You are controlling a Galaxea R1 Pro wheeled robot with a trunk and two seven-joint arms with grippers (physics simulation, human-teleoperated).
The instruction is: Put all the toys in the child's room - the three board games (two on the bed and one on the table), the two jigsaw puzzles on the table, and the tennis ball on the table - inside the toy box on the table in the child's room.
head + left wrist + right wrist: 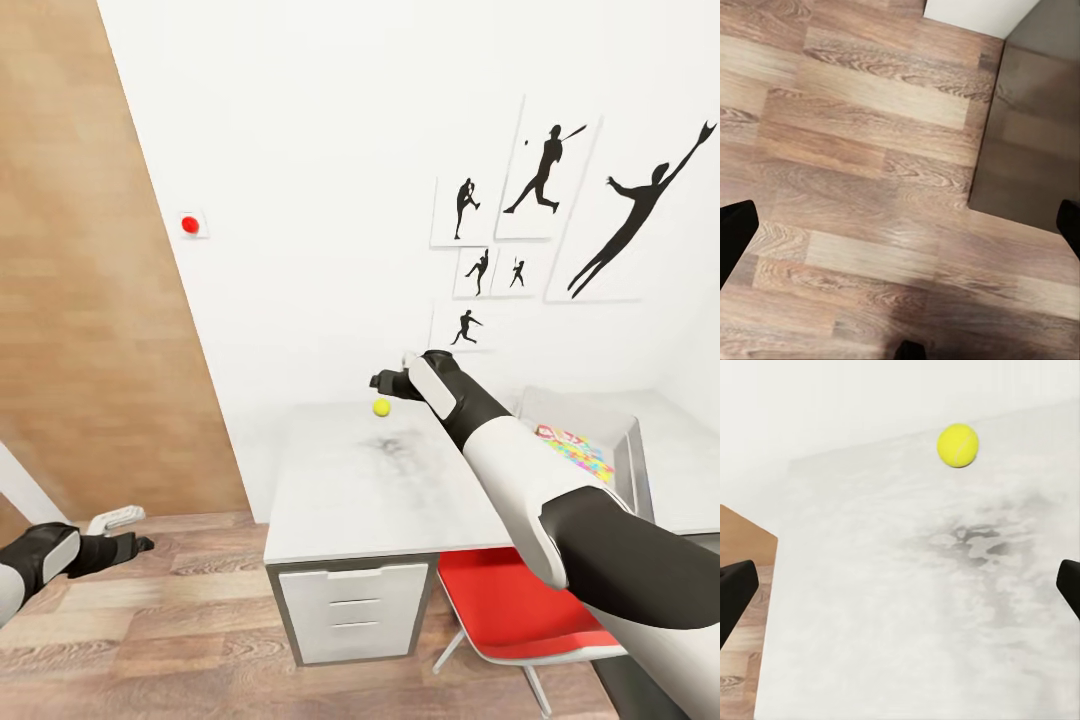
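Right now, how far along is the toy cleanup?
Early or midway. The toy box on the table already holds some colourful toys; which ones is unclear. In hand: the open right hand reaches over the tennis ball, not yet gripping it. The left hand hangs open over the floor. The ball remains.

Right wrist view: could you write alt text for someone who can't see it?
A small yellow-green tennis ball rests on a light grey mottled table near a white wall. The robot's two dark fingers sit wide apart at the picture's edges, empty and short of the ball. A patch of wood floor shows past the table's edge.
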